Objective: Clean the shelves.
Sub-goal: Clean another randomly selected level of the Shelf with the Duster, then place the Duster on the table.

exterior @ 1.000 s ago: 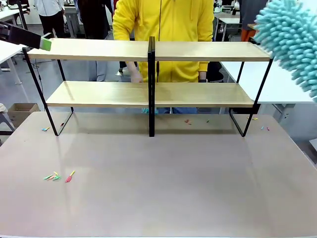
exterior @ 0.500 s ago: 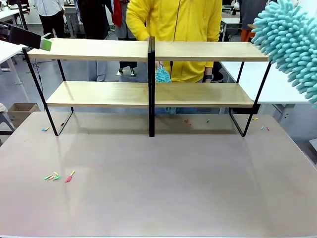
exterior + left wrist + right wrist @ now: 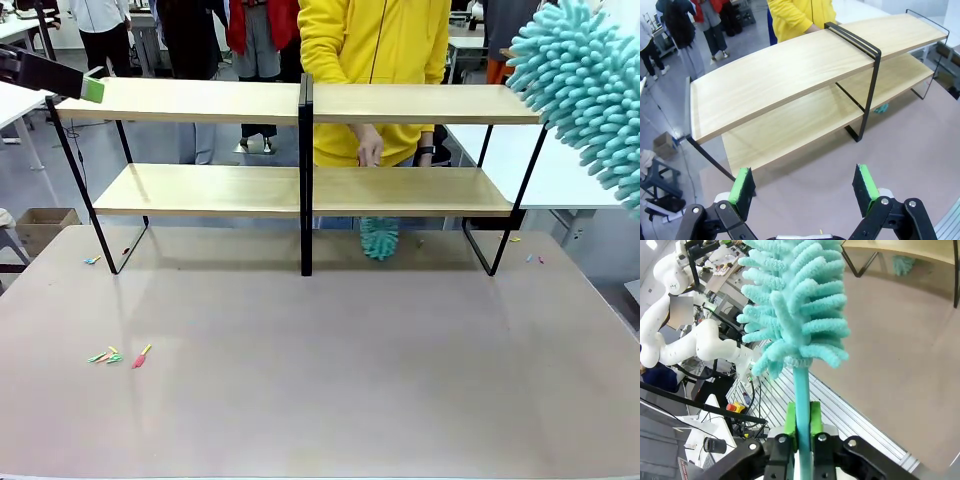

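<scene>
The shelves [image 3: 305, 150] stand along the table's [image 3: 320, 380] far edge, two wood boards on a black frame with a centre post, running nearly from the left edge to the right.

Your right end effector [image 3: 801, 422] is clamped on the stem of a teal duster [image 3: 795, 305], green pads pressed to either side of it. In the front view the fluffy head [image 3: 590, 90] hangs off the right end of the top board, up near its level and not touching wood as far as you can tell. Judged from that, it is staged for a sweep along the top board, which looks not yet begun.

Your left end effector [image 3: 805, 185] has its pads well apart and nothing between them. The front view puts it at the left end of the top board [image 3: 92, 88], close to the board's corner; contact cannot be told.

The person in yellow stands behind the shelves with a hand [image 3: 370, 150] over the lower board's far edge, and a small teal duster [image 3: 379, 238] hangs below that board, likely being worked over the table's far strip.

Bits of coloured scraps [image 3: 118, 355] lie near the table's left edge, more by the frame's feet.

The right wrist view gives you the grip on the stem, which the front view cuts off. The left wrist view shows both boards' tops looking bare.
</scene>
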`<state>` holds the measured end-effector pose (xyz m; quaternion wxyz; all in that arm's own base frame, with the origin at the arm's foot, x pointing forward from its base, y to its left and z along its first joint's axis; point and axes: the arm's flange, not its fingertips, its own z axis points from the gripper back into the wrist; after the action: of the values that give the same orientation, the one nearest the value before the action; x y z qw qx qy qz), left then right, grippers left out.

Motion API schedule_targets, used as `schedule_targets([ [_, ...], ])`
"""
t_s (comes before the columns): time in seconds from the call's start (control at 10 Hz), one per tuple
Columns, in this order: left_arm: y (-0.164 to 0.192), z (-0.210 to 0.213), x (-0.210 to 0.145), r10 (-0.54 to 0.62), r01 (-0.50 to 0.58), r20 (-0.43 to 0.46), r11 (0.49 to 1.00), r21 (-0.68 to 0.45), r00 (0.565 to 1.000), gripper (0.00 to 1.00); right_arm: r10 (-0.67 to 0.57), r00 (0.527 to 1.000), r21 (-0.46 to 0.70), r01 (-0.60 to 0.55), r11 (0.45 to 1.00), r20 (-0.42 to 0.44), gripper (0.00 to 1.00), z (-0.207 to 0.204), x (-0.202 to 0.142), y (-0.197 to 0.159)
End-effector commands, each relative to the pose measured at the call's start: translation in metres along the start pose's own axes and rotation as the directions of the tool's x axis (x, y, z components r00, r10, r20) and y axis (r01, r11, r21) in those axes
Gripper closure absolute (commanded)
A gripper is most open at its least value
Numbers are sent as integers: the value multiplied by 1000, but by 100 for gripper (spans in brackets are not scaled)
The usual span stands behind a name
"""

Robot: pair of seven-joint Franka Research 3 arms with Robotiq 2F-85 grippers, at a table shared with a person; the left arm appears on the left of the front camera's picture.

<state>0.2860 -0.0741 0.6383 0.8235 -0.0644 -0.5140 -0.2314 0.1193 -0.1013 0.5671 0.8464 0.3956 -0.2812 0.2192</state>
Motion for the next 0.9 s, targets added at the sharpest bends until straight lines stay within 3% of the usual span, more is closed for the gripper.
schedule_targets([
  [0.0,0,1,0,0,0,1,1000,7,1000,0,-15,1000,12,15,1000,4,87,5,-2,7],
  [0.8,0,1,0,0,0,1,1000,7,1000,0,-15,1000,12,15,1000,4,87,5,-2,7],
])
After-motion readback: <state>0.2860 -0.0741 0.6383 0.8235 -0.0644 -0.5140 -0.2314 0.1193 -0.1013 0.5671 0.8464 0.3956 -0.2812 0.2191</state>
